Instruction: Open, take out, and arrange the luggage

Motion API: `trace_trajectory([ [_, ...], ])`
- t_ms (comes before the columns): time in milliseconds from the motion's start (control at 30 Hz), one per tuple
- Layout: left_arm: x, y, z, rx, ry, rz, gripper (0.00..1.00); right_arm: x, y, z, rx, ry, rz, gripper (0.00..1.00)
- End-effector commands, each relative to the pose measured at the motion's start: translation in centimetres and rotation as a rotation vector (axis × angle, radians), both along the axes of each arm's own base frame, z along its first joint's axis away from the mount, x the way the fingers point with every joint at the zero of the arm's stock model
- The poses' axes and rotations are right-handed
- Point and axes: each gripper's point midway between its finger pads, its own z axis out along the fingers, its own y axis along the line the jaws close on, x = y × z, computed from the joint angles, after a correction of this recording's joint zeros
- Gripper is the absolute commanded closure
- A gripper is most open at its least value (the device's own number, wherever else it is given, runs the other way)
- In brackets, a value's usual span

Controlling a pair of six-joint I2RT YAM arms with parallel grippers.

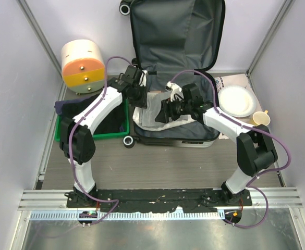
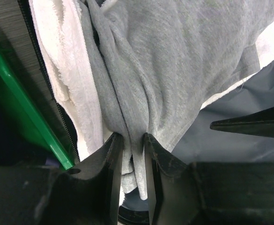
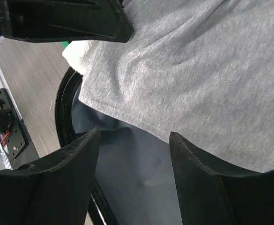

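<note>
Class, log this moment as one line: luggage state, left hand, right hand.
luggage: lid open | left hand: shut on grey garment | right hand: open above same garment, holding nothing

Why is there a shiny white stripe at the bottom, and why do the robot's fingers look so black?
Top external view: light glares off the slotted strip. Left wrist view: left end effector shadowed, grey cloth bright and sharp. Right wrist view: right end effector equally dark.
</note>
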Motion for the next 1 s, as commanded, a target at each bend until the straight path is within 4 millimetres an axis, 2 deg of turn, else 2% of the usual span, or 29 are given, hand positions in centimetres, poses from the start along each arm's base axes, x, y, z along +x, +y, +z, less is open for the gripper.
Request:
trace_trajectory([
  [0,1.1,-1.1,2.3,-0.057,-0.068,-0.012,0.73,1.4,0.4,2.8,0.057,-0.095,-0.042,0.34],
  [100,1.3,-1.1,1.2,-0.043,-0.045,-0.003,0.76,1.7,0.2,3.0,0.043,-0.115,-0.047,0.34],
  [133,1.2,-1.2,1.0,-0.042,-0.032,-0.005,0.81,1.8,0.2,3.2,0.041,-0.123,-0.047,0.34],
  [167,1.4,-1.3,0.8,-0.041,-0.027,-0.008,0.95,1.8,0.0,3.2,0.033,-0.122,-0.055,0.34],
  [200,1.4,-1.4,1.1,-0.043,-0.029,-0.008,1.00,1.9,-0.2,3.2,0.030,-0.120,-0.059,0.34],
  [233,1.4,-1.5,1.3,-0.044,-0.033,-0.013,1.00,1.9,-0.3,3.3,0.029,-0.122,-0.059,0.34],
  [367,1.3,-2.6,4.6,-0.063,-0.115,-0.065,1.00,2.1,-1.3,3.0,0.012,-0.110,-0.086,0.34],
  [500,0.8,-2.6,6.7,-0.058,-0.137,-0.091,1.00,2.7,-2.4,2.9,0.013,-0.088,-0.125,0.34],
  [533,0.9,-2.7,7.8,-0.062,-0.157,-0.100,1.00,2.9,-2.7,2.9,0.011,-0.086,-0.134,0.34],
  [733,0.2,0.2,10.2,-0.051,-0.177,-0.074,1.00,3.9,-3.9,3.3,0.005,-0.086,-0.162,0.33],
  [833,0.1,2.6,10.3,-0.035,-0.159,-0.043,1.00,4.3,-4.1,3.5,0.000,-0.091,-0.167,0.32],
  [967,0.5,7.5,10.1,0.003,-0.147,0.012,1.00,4.7,-4.1,3.3,-0.008,-0.087,-0.167,0.32],
])
